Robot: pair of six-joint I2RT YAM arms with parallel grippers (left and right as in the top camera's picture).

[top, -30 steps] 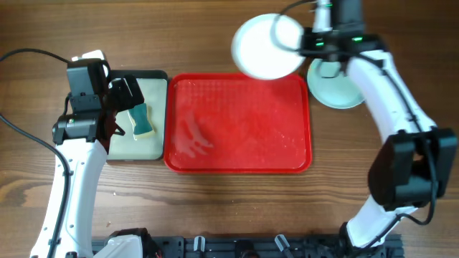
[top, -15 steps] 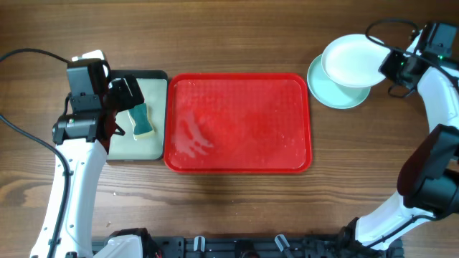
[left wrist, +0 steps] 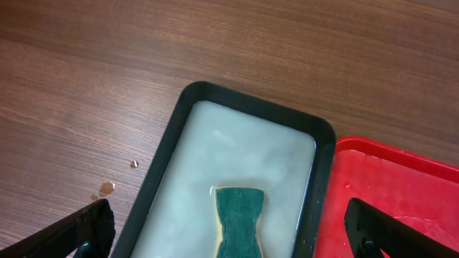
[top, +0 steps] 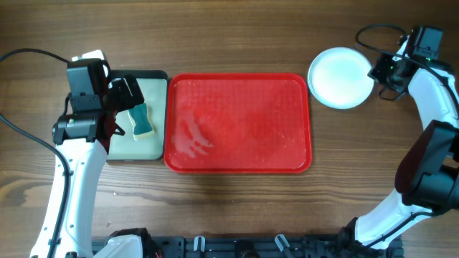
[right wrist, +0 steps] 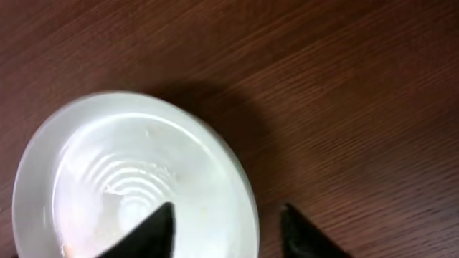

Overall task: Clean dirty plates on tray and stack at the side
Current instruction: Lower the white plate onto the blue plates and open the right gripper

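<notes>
Left gripper [left wrist: 229, 233]: fingers wide apart, empty, above the sponge [top: 143, 120] in the black tray [top: 154, 74]
Red tray [top: 244, 122], centre: carries no plates, only a wet film
Plates [top: 341, 75], far right of the table [top: 237, 29]: stacked, white on top, turquoise edge beneath
Right gripper [right wrist: 226, 233]: fingers apart astride the stack's rim
Task appears nearly complete

The brown wooden table [top: 229, 36] carries the red tray [top: 238, 123], a black-rimmed tray [top: 143, 147] against its left edge, and plates [top: 341, 77] stacked near its far right corner
</notes>
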